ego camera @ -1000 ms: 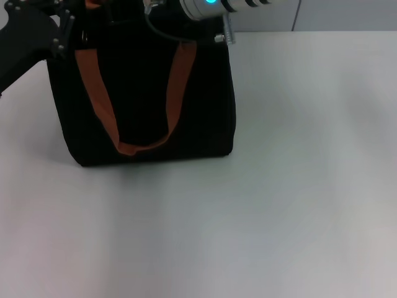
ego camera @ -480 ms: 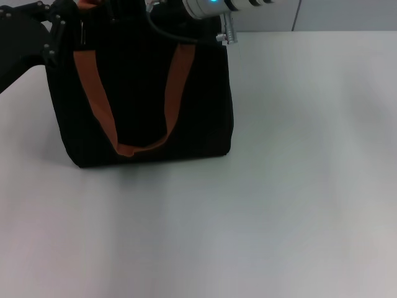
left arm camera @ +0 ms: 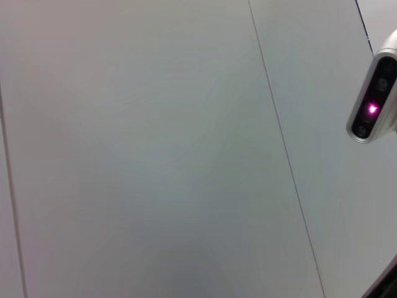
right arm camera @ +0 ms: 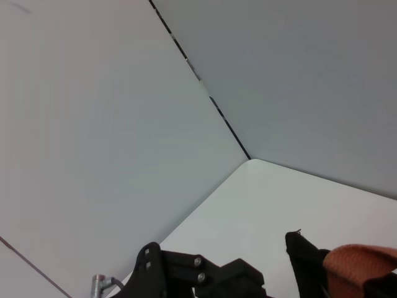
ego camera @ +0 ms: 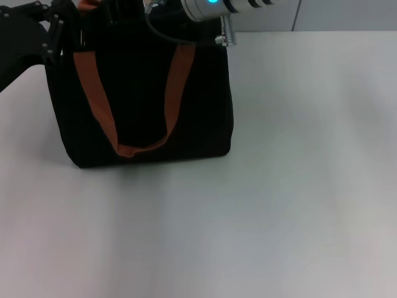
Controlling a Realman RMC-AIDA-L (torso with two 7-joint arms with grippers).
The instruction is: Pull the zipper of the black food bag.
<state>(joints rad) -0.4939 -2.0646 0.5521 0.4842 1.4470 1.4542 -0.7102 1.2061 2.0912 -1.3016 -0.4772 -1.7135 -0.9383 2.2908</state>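
Observation:
The black food bag [ego camera: 142, 93] stands at the table's far left in the head view, with two orange-brown straps [ego camera: 99, 105] down its face. A small silvery metal piece [ego camera: 226, 34] sticks up at its top right corner; it is a fitting on my right arm. My left gripper [ego camera: 57, 31], black, is against the bag's top left corner and also shows in the right wrist view [right arm camera: 186, 273] beside a strap [right arm camera: 356, 261]. My right arm [ego camera: 214, 5] reaches over the bag's top. Its gripper [ego camera: 142, 9] is lost against the dark bag at the frame's edge.
The white table [ego camera: 279, 186] spreads out in front of and to the right of the bag. A grey panelled wall [right arm camera: 124, 124] stands behind. The left wrist view shows only wall panels and a silver camera unit [left arm camera: 372, 105] with a pink light.
My left gripper has hardly shifted at the bag's corner, and the bag looks almost the same. The right arm has barely moved.

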